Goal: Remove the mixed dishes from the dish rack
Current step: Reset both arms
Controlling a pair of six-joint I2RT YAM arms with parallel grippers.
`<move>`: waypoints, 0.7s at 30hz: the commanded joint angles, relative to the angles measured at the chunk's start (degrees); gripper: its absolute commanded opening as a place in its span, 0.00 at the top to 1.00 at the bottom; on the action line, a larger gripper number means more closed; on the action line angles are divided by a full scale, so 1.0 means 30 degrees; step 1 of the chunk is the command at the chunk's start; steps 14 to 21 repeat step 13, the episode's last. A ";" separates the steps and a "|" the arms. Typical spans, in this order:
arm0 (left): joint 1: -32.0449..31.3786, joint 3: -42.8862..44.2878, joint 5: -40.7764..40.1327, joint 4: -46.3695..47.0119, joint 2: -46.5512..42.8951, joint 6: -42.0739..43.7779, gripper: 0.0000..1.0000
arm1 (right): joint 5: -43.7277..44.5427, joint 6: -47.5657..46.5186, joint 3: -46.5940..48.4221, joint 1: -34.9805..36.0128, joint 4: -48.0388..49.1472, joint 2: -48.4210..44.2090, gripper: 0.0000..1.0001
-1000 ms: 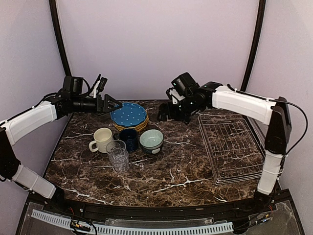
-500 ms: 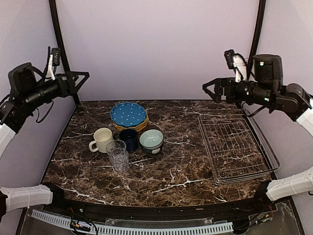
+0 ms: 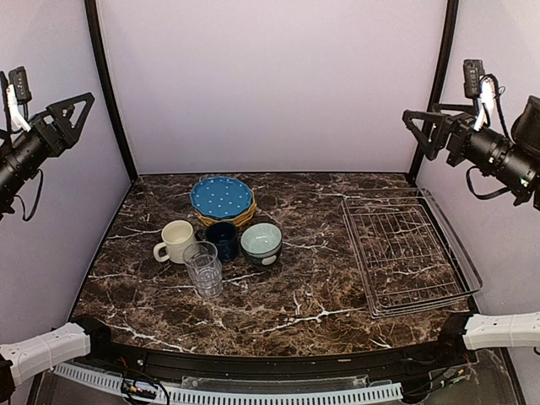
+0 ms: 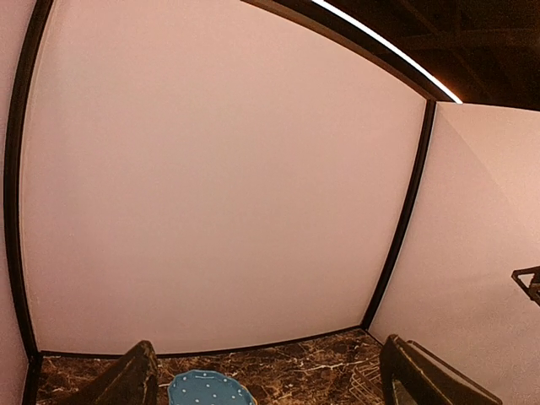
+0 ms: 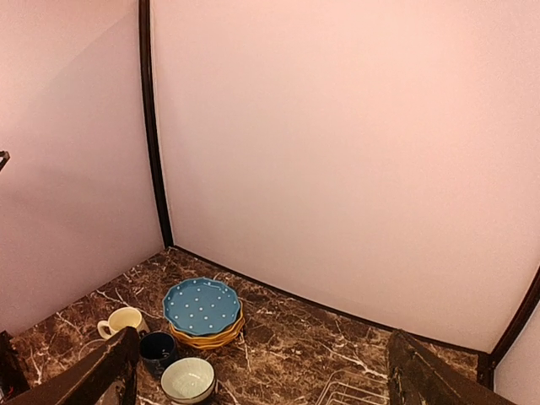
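The dish rack point(image 3: 412, 253), a silver wire grid, lies at the right of the marble table. The dishes stand to its left on the table: a blue white-dotted plate on a stack of yellow plates point(image 3: 222, 199), a cream mug point(image 3: 176, 240), a dark blue cup point(image 3: 223, 238), a pale teal-and-white bowl point(image 3: 261, 242) and a clear glass tumbler point(image 3: 204, 268). My left gripper point(image 3: 67, 118) hangs high by the left wall, open and holding nothing. High by the right wall, my right gripper point(image 3: 426, 131) is also open, nothing between its fingers.
The right wrist view looks down on the plate stack point(image 5: 202, 305), mug point(image 5: 122, 321), cup point(image 5: 158, 348), bowl point(image 5: 187, 380) and a rack corner point(image 5: 346, 390). The left wrist view shows the blue plate point(image 4: 209, 390). Black corner posts point(image 3: 108, 84) frame the back wall.
Both arms have lifted from just above the table's back and swung outward, up to the side walls. Both grippers stand wider open. The dishes and rack have not moved.
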 commanded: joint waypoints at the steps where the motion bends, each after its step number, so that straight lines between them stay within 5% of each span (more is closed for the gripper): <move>1: -0.0061 0.0760 -0.1034 -0.0854 -0.0477 0.0361 0.10 | -0.0003 -0.0596 -0.0405 -0.0087 0.1725 -0.0687 0.01; 21: -0.0063 0.0729 -0.1127 -0.0840 -0.0594 0.0363 0.10 | 0.2398 0.0401 -0.2360 -0.0071 0.2532 -0.2261 0.01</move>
